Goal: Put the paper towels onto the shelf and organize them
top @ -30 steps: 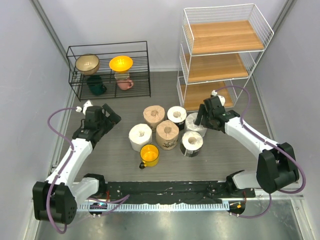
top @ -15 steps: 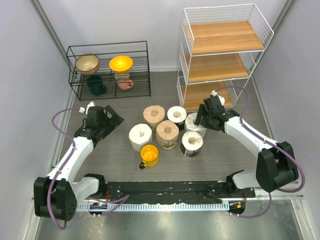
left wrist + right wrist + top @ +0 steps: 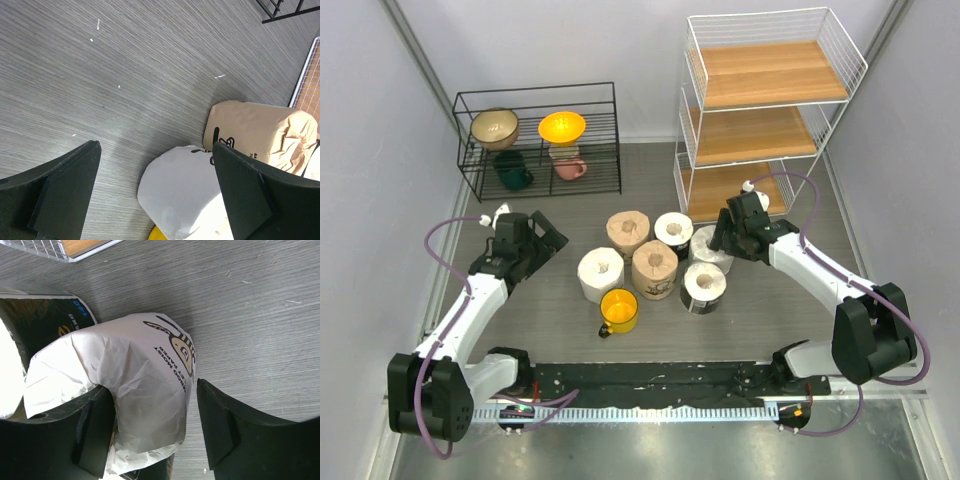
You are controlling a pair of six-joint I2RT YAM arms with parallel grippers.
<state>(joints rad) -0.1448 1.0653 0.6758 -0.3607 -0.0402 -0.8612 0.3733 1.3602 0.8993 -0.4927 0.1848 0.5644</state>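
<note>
Six paper towels stand clustered mid-floor: two tan rolls (image 3: 628,228) (image 3: 655,265) and several white ones. My right gripper (image 3: 720,238) (image 3: 154,390) straddles the white roll with a cartoon print (image 3: 140,365) (image 3: 708,250). Its left finger (image 3: 95,430) touches the wrap, and the right finger (image 3: 225,425) stands just off it, so it is open. My left gripper (image 3: 548,238) (image 3: 156,150) hangs wide open left of the cluster, facing a white roll (image 3: 180,195) (image 3: 601,270) and a tan roll (image 3: 255,130). The shelf (image 3: 765,100), white wire with wooden boards, stands at the back right.
A yellow mug (image 3: 619,309) (image 3: 160,234) sits in front of the rolls. A dark-wrapped roll (image 3: 40,320) presses against the straddled one. A low black wire rack (image 3: 540,150) with bowls and mugs stands at the back left. The shelf's bottom corner (image 3: 80,247) is close behind the right gripper.
My right gripper's jaws have narrowed a little around the white roll. The left gripper has edged slightly toward the rolls, still open.
</note>
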